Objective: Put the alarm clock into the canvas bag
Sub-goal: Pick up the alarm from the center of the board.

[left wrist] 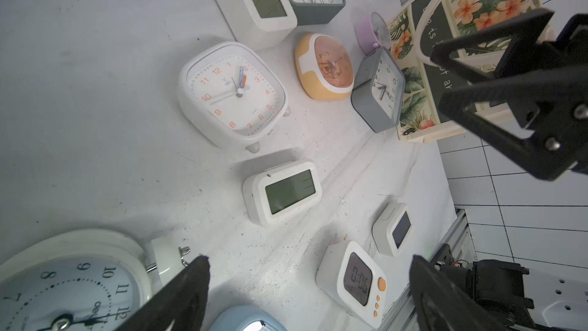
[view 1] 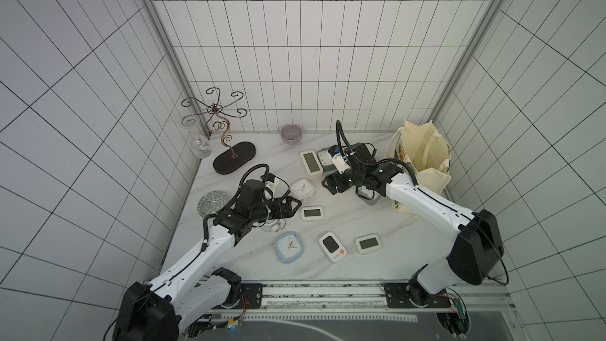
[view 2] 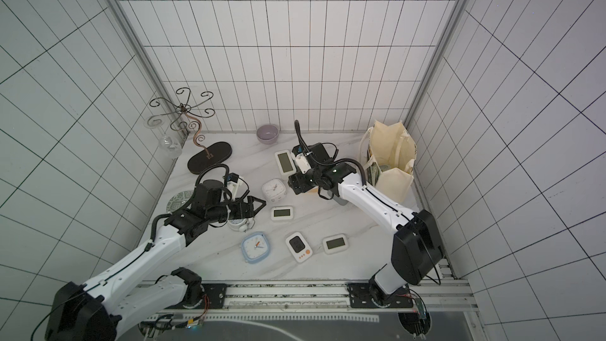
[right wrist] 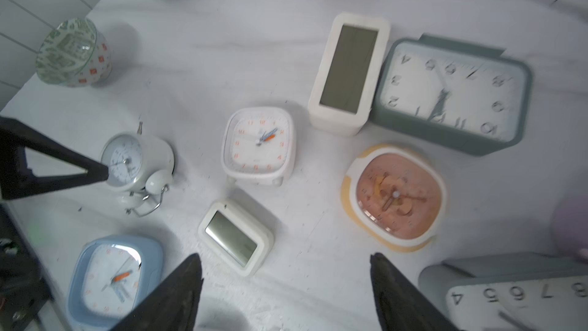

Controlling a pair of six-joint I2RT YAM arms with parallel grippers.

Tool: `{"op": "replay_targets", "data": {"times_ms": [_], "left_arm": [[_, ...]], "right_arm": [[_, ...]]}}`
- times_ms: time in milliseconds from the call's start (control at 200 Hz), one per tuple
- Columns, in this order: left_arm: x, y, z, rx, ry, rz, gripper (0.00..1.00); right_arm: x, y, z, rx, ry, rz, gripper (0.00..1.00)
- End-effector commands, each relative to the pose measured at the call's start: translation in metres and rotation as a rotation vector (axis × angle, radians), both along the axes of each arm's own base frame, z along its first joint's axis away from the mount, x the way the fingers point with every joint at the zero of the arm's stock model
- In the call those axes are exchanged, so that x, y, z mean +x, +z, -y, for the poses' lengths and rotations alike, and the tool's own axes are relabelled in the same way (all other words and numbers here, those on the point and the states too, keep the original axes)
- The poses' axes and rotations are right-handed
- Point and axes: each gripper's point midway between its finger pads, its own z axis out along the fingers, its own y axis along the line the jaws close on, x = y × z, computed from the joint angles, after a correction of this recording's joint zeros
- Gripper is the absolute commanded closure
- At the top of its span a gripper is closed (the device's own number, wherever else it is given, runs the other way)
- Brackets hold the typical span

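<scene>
**Canvas bag** [view 1: 423, 159]: stands upright with its mouth open at the far right corner of the table [view 1: 344, 267], against the tiled wall.

**Alarm clocks**: those in view lie on the tabletop.
- The orange alarm clock [right wrist: 394, 199] lies face up, just ahead of the right gripper [right wrist: 286, 265] and off to one side, clear of the fingers.
- The small digital alarm clock [right wrist: 235, 237] lies near the other finger.

**Right gripper**: fingers spread, nothing between them but bare table. The forearm crosses in front of the bag, wrist low over the clocks.

**Left gripper** [view 1: 295, 208]: fingers wide apart, empty. It is beside the white square alarm clock [view 1: 302, 188] and above the twin-bell alarm clock [view 1: 273, 224], with the elbow bent.
</scene>
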Motion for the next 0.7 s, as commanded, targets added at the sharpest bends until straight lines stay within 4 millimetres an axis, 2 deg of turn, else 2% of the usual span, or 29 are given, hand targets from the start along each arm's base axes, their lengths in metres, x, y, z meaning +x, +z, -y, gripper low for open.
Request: {"op": "replay_targets", "data": {"times_ms": [0, 85, 140, 345, 520, 695], "left_arm": [[-0.004, -0.005, -0.003, 0.003, -0.020, -0.019, 0.05], [-0.005, -0.007, -0.007, 0.002, -0.018, -0.038, 0.05], [-0.006, -0.008, -0.009, -0.006, -0.013, -0.053, 0.06], [-0.010, -0.011, -0.004, -0.019, -0.045, -0.133, 0.07], [-0.007, -0.015, -0.013, 0.019, -0.036, -0.170, 0.07], [-0.002, -0.014, -0.017, 0.029, -0.024, -0.161, 0.07]], "right_arm": [[-0.033, -0.015, -0.013, 0.026, 0.262, 0.053, 0.20], [-0.039, -0.026, -0.019, 0.022, 0.346, 0.075, 0.22], [-0.038, -0.040, -0.020, -0.017, 0.372, 0.076, 0.25], [-0.040, -0.088, -0.032, -0.176, 0.525, 0.124, 0.25], [-0.049, -0.121, -0.044, -0.262, 0.646, 0.122, 0.23], [-0.047, -0.141, -0.053, -0.287, 0.701, 0.141, 0.23]]}}
